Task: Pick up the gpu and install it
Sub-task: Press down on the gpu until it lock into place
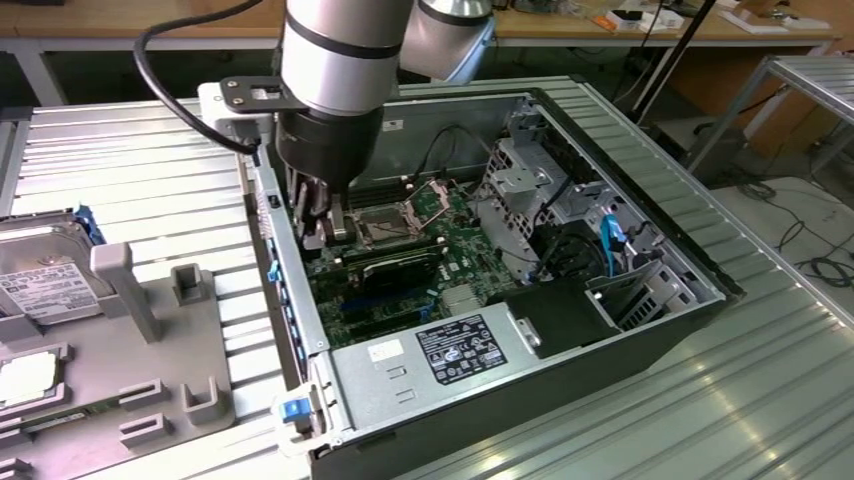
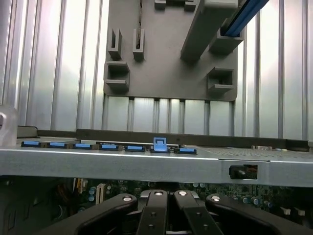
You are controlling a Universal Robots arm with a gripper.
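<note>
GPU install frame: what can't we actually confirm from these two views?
- gpu: whether the black card on the motherboard is fully seated. In the exterior view the arm leaves the tool and the case wall beside it in view.
- Expansion slot state: motherboard partly blocked by the arm; slots too small to read.
- Hard drive: cropped by the exterior view's left edge.

We note an open computer case (image 1: 561, 330) lying on a ribbed metal table (image 1: 147, 170). Beside it, at the exterior view's left, a grey fixture tray (image 1: 160, 340) holds a hard drive (image 1: 47, 280).
</note>
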